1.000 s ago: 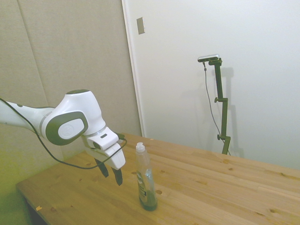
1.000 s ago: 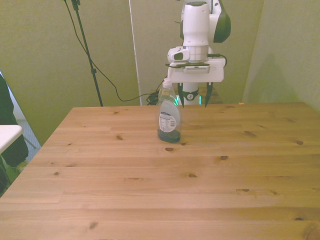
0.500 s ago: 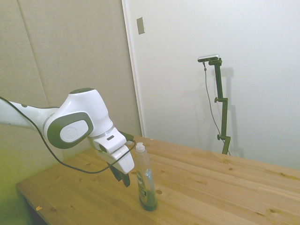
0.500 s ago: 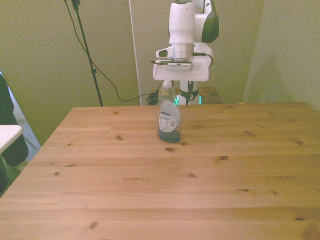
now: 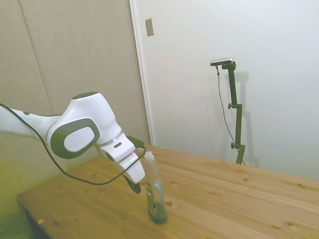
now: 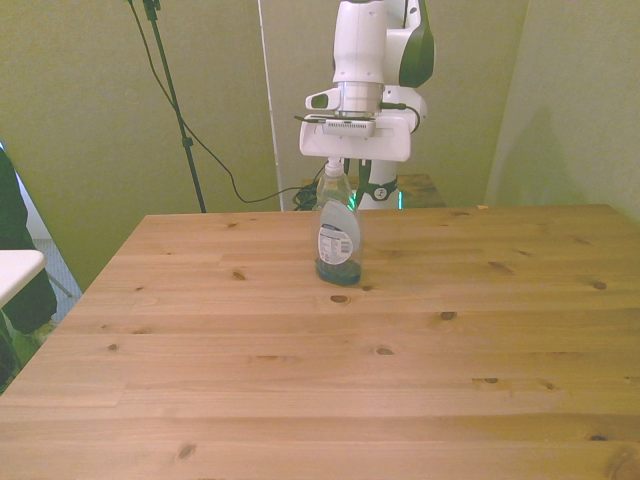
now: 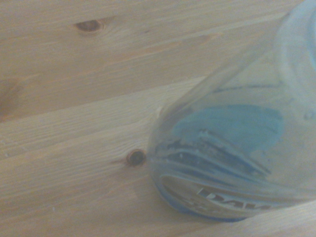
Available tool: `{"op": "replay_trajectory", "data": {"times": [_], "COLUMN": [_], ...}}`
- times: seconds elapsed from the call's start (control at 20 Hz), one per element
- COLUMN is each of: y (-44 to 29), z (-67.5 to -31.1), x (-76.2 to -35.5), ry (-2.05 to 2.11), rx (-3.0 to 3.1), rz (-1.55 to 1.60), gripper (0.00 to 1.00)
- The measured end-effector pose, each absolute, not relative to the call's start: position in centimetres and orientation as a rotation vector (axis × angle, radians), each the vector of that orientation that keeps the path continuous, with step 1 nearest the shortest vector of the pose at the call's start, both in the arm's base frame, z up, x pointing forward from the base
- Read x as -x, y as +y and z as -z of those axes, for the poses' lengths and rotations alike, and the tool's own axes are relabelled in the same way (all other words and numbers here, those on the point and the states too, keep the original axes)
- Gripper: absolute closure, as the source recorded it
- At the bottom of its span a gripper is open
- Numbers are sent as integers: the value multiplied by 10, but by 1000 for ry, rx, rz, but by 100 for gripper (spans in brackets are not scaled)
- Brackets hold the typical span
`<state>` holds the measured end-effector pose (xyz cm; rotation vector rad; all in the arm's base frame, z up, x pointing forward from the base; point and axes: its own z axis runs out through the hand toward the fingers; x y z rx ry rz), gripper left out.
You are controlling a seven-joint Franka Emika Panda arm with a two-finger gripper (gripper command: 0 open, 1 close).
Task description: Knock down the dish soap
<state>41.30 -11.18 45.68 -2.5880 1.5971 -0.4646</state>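
The soap (image 6: 338,238) stands upright on the table (image 6: 400,380), upper centre of the front view and lower centre of the side view (image 5: 155,191). The gripper (image 5: 135,185) sits right behind its upper half; whether the jaws are apart cannot be told. The wrist view shows the bottle's base (image 7: 232,148) close up.

Knotty wooden table (image 6: 300,380) — a black cable (image 6: 215,160) hanging behind it.

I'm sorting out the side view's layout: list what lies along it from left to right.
White robot arm → its tool, dark tips low beside the bottle → tall slim clear plastic dish soap bottle with white nozzle cap and blue liquid, standing upright → bare stretch of the wooden table.
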Motion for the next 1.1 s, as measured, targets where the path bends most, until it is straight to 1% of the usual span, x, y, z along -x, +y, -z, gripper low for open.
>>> {"op": "replay_trajectory", "data": {"times": [0.3,0.55,0.8,1.1], "y": [-143,-172,-155,-147], "z": [-460,-464,-461,-460], "x": [-440,-483,-531,-562], "ry": [1691,1743,1730,1751], "rx": [2534,2466,2449,2430], "rz": [511,570,579,629], "gripper": [100,100,100,100]}}
